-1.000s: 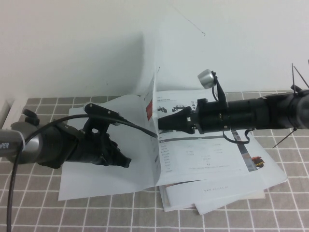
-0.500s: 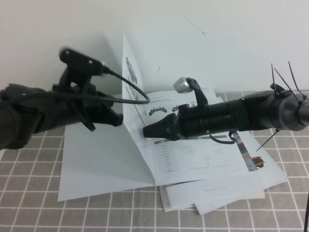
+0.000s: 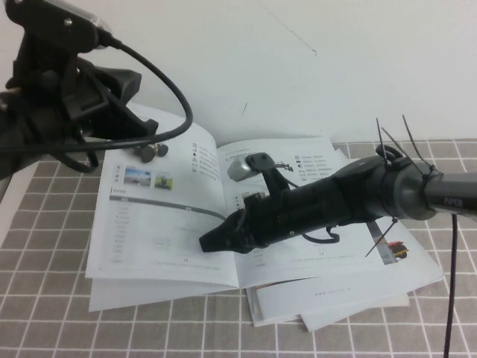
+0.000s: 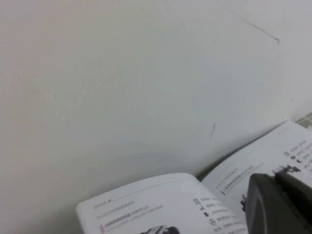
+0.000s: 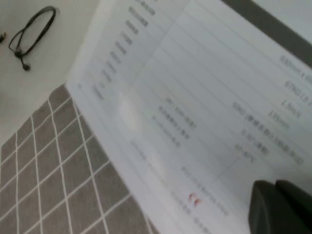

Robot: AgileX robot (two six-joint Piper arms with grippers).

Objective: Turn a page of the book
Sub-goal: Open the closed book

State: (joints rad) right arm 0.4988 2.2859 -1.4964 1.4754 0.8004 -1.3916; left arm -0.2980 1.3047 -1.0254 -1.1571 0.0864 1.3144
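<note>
The book (image 3: 164, 224) lies open on the tiled table. Its left-hand leaf lies flat and shows small photos, text and a grey band. The page's red-checker print shows in no view. My right gripper (image 3: 209, 245) is shut and empty, and its tip is low over the book's spine fold. In the right wrist view the gripper (image 5: 280, 209) hangs just above printed tables of the book (image 5: 195, 97). My left gripper (image 3: 145, 130) is shut and empty, raised high over the book's far left corner. In the left wrist view it (image 4: 280, 204) looks mostly at the white wall, with the book (image 4: 161, 204) at the bottom.
Loose white sheets (image 3: 335, 306) stick out from under the book at the front right. A white wall (image 3: 298, 74) stands right behind the book. Grey tiled table (image 3: 74, 328) runs along the front. A thin black cable loop (image 5: 34, 29) lies on white surface beyond the book.
The leaf that stood upright at the spine has gone over and lies flat on the left. My left gripper rose up and away to the left. My right gripper slid left across the spine.
</note>
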